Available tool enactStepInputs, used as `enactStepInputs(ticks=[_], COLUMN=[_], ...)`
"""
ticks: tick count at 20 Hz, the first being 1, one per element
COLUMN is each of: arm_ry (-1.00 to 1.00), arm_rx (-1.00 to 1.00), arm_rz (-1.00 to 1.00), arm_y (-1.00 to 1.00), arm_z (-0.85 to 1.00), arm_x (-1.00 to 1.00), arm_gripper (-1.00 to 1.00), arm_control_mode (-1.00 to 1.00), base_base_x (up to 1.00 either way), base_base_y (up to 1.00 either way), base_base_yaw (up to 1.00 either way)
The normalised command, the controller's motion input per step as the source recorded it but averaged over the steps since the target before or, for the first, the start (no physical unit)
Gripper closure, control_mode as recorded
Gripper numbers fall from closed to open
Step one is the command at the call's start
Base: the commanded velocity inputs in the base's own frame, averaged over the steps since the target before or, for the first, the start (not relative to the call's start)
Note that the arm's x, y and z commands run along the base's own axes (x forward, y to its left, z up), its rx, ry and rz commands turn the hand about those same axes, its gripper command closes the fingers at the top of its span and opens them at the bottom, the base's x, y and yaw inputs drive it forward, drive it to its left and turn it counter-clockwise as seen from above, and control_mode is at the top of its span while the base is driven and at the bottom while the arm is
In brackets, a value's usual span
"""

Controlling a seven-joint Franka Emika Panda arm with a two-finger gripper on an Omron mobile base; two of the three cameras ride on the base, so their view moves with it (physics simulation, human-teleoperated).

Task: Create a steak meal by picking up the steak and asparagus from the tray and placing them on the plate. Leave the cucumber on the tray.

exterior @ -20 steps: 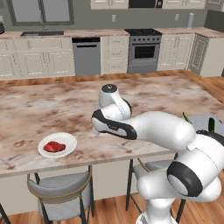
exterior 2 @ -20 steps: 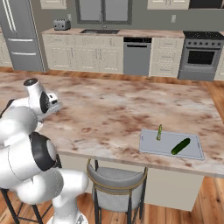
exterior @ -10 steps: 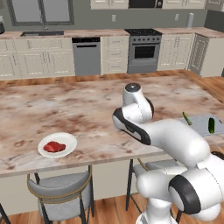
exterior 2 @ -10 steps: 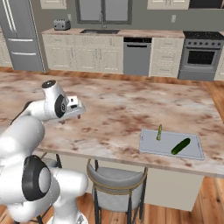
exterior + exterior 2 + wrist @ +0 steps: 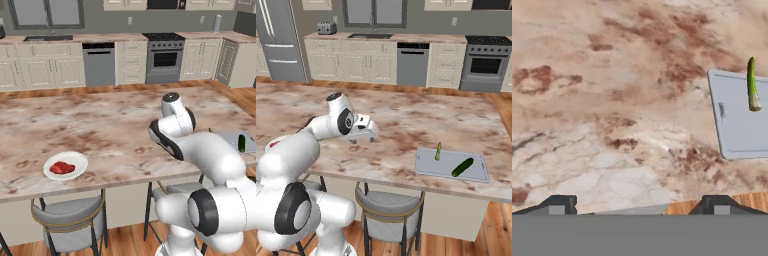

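Steak (image 5: 62, 167) lies on plate (image 5: 79, 162), lower left of left base view, on marbled surface (image 5: 100, 125). Asparagus (image 5: 438, 151) and cucumber (image 5: 462, 167) lie apart on tray (image 5: 432, 168), right of centre in right base view; asparagus near the tray's upper left, cucumber toward its right. Gripper (image 5: 363, 140) hangs over bare surface left of tray, fingers (image 5: 560, 204) spread wide, pinching nothing. Hand view: tray corner with asparagus at right edge.

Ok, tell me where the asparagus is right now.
The asparagus lies on the tray near its far left corner, at the right of the right base view, with the cucumber beside it to the right.
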Motion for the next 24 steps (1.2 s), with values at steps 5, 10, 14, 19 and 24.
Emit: enactStepInputs(ticks=[5,10,14,19,24], arm_ry=[0.03,0.03,0.00,0.02,0.06], arm_rx=[0.01,0.06,0.11,0.17,0.21], arm_rz=[-0.37,-0.30,-0.23,-0.09,0.00], arm_y=[-1.00,-1.00,-1.00,-0.90,-0.55], arm_z=[0.00,0.00,0.03,0.01,0.00], arm_x=[0.18,0.25,0.24,0.21,0.30], arm_gripper=[-1.00,-1.00,-1.00,-1.00,-1.00], arm_control_mode=[-1.00,-1.00,-1.00,-1.00,-1.00], base_base_x=[0.00,0.00,0.00,0.00,0.00], base_base_y=[0.00,0.00,0.00,0.00,0.00], base_base_yaw=[0.00,0.00,0.00,0.00,0.00])
